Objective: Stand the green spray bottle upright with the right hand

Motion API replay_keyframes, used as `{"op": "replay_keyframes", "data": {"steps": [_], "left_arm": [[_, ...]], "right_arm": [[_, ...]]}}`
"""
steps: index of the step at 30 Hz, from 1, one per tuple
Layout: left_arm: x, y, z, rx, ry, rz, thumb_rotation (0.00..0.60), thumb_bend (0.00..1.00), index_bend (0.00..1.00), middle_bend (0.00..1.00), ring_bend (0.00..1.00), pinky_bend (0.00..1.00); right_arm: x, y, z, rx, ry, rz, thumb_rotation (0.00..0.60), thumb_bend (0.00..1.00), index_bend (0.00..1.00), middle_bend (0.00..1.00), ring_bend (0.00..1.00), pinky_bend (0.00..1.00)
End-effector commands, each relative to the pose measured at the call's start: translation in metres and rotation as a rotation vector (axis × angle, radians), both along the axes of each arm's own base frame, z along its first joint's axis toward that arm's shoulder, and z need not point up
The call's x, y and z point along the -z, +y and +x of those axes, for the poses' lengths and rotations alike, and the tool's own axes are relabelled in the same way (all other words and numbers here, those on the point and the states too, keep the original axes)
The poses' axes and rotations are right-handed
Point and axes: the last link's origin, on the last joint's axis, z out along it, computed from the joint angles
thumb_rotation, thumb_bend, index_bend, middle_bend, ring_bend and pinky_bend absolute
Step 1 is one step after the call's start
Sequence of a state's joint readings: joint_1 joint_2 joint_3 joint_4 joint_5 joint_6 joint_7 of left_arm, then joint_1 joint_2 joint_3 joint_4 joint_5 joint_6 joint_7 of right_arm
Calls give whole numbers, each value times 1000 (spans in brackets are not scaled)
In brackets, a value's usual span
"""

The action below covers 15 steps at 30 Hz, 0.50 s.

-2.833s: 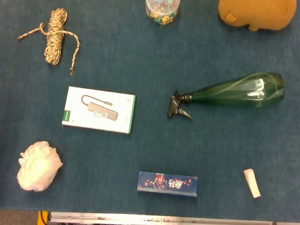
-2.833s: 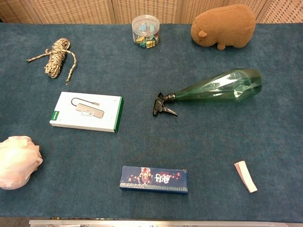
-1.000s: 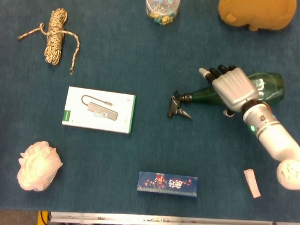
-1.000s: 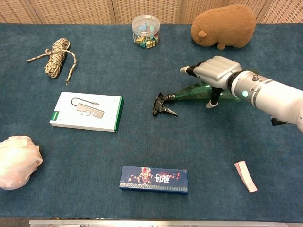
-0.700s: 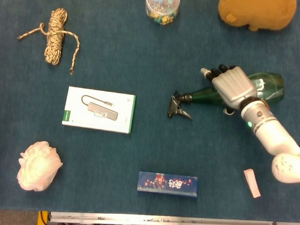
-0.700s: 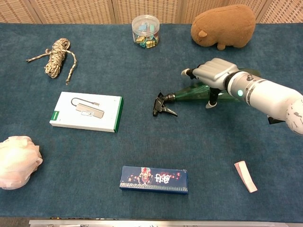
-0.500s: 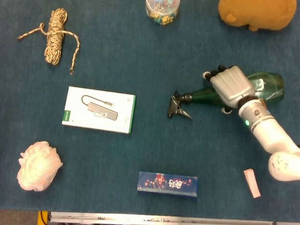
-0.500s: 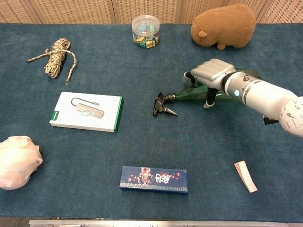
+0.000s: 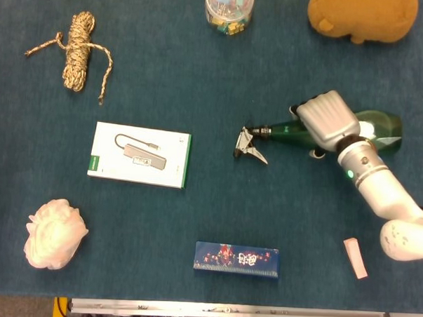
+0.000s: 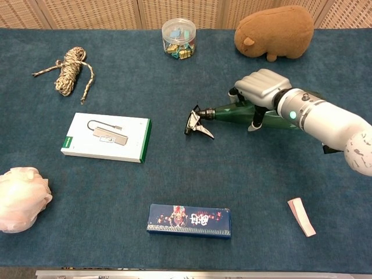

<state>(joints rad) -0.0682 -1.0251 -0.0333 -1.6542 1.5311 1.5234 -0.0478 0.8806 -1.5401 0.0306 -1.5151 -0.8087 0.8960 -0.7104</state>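
The green spray bottle (image 9: 378, 128) (image 10: 229, 114) lies across the right side of the blue table, black trigger nozzle (image 9: 247, 143) (image 10: 195, 122) pointing left. My right hand (image 9: 327, 121) (image 10: 260, 89) wraps its fingers around the narrow part of the bottle's body, gripping it from above. The nozzle end is tipped up slightly off the cloth. The bottle's wide base shows past my wrist in the head view and is mostly hidden by my forearm in the chest view. My left hand appears in neither view.
A brown plush (image 10: 276, 32) and a clear jar of clips (image 10: 178, 38) sit at the back. A white box (image 10: 107, 137) lies left of centre, a rope bundle (image 10: 68, 71) at far left, a blue box (image 10: 189, 220) near the front, a pink strip (image 10: 301, 217) front right.
My right hand came in from the right, lowered onto the bottle and curled its fingers around it. The bottle has rolled and its nozzle has lifted and shifted a little.
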Motion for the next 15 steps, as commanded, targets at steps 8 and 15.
{"op": "replay_keyframes", "data": {"steps": [8, 15], "left_arm": [[3, 2, -2, -14, 16, -4, 600, 399, 514, 541, 346, 493], [5, 3, -3, -21, 26, -3, 600, 398, 514, 541, 346, 493]], "right_arm": [[-50, 14, 17, 13, -354, -73, 600, 82, 539, 645, 551, 631], [-70, 26, 11, 50, -681, -120, 600, 81, 551, 643, 551, 631]]}}
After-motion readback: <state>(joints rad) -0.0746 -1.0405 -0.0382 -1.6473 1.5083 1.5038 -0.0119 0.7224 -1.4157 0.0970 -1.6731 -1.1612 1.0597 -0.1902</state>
